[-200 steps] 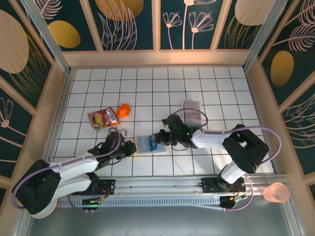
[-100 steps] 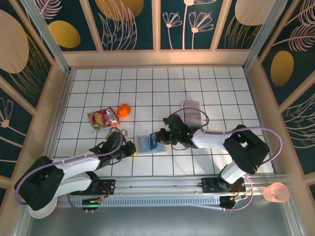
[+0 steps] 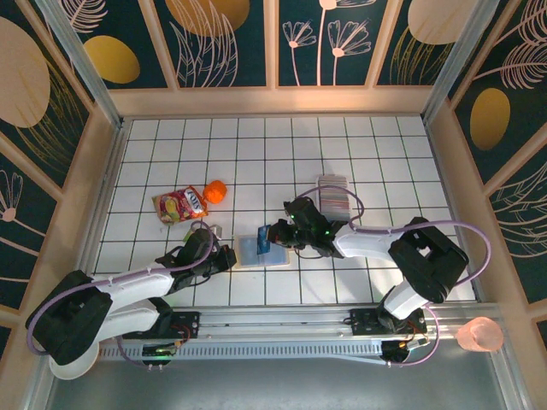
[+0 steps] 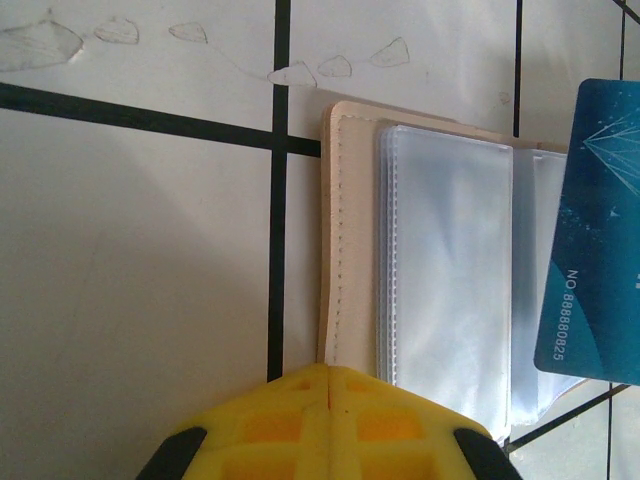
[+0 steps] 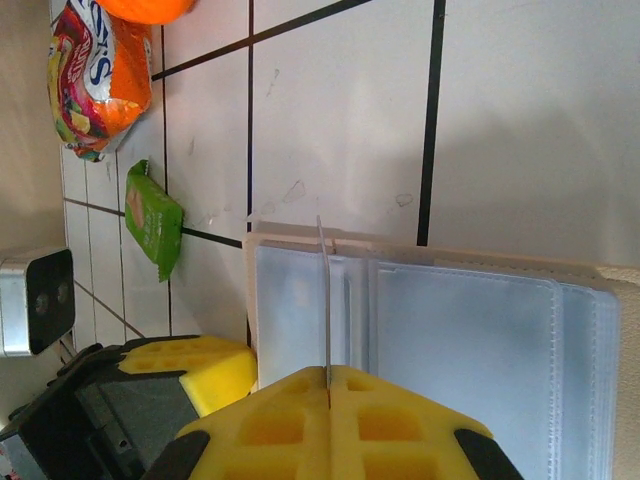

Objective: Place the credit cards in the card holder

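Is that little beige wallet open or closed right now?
Open. The card holder lies spread flat, its clear sleeves facing up.

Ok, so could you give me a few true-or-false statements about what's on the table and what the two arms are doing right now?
1. The card holder lies open on the table. True.
2. The right gripper is pinching a blue card. True.
3. The left gripper holds a card too. False: its fingers are shut on nothing, at the holder's edge.
4. Every card is already in the holder. False: a stack of cards lies farther back on the table, and the clear sleeves look empty.
5. An orange thing lies right beside the snack bag. True.
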